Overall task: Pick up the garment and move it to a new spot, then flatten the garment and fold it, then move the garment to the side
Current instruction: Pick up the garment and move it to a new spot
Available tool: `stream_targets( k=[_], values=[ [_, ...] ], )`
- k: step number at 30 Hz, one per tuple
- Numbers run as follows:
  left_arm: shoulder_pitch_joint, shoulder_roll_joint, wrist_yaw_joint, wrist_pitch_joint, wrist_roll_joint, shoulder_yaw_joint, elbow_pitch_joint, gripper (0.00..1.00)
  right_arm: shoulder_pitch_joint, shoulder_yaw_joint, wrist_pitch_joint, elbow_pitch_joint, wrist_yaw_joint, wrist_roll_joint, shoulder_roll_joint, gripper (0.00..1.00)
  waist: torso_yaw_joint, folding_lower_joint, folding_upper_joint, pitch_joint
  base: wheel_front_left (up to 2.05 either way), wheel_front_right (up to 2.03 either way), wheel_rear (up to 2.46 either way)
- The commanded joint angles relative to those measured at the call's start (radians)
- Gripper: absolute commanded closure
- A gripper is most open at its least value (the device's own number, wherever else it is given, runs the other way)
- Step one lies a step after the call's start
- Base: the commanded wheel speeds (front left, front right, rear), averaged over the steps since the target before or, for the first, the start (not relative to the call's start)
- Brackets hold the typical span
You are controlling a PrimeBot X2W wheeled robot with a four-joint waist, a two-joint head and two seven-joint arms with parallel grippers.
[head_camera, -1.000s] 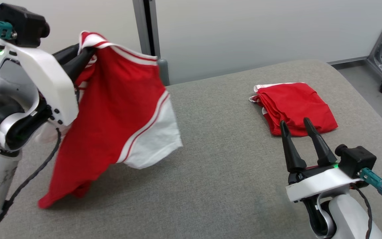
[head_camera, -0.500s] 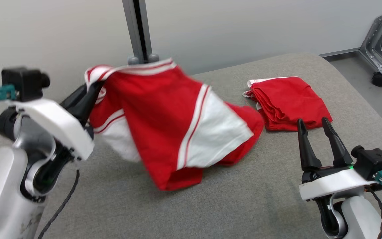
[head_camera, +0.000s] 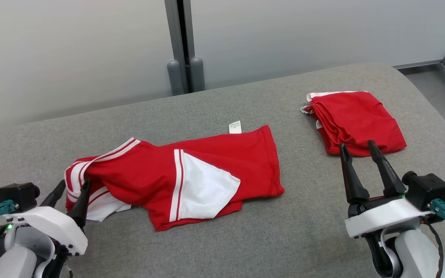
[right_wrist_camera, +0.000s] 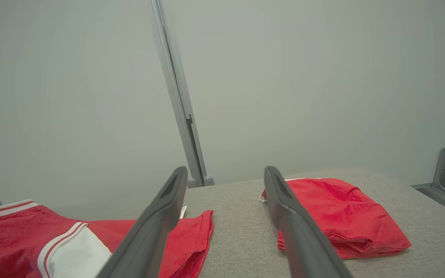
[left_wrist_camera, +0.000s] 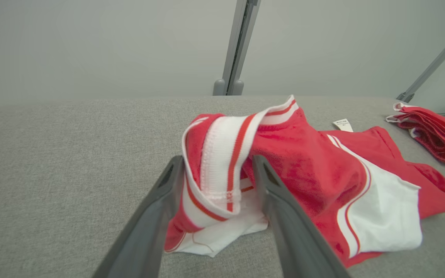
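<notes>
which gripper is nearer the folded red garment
Right. The right gripper sits just short of the folded garment; the left gripper is far off, at the unfolded shirt.

Head camera looking down over grey fabric-covered bench (head_camera: 245, 239); wrist cameras facing low across it, left closest; all sharing crumpled red-and-white garment (head_camera: 214, 154).

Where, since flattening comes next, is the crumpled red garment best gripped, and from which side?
Probably the striped white band at the garment's left end, approached from the robot's left: it stands up in a loop, while the rest lies flat.
</notes>
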Motion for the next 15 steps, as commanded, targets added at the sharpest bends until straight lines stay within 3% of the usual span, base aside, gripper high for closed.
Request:
stream_targets(
  k=[1,5,9,15],
  values=[
    [-0.016,-0.007,-0.01,-0.028,0.012,-0.007,0.021,0.0,0.001,0.002,0.004,0.002,0.0,0.006,-0.009,0.0,0.007,0.0,0.0,-0.006,0.0,0.0,0.0],
    [-0.027,-0.007,-0.014,-0.095,0.052,-0.029,0.049,0.0,0.017,0.011,0.014,0.003,0.0,0.009,-0.013,0.0,0.019,0.0,0.0,-0.02,0.0,0.0,0.0],
    [0.0,-0.008,0.019,-0.159,0.072,-0.018,0.01,0.0,0.029,0.011,0.017,-0.003,0.0,0.007,-0.016,0.0,0.025,0.0,0.0,-0.033,0.0,0.0,0.0],
    [0.092,-0.009,0.12,-0.224,0.094,0.021,-0.136,0.0,0.053,0.001,0.02,-0.016,0.0,0.0,-0.016,0.0,0.032,0.0,0.0,-0.051,0.0,0.0,0.0]
  ],
)
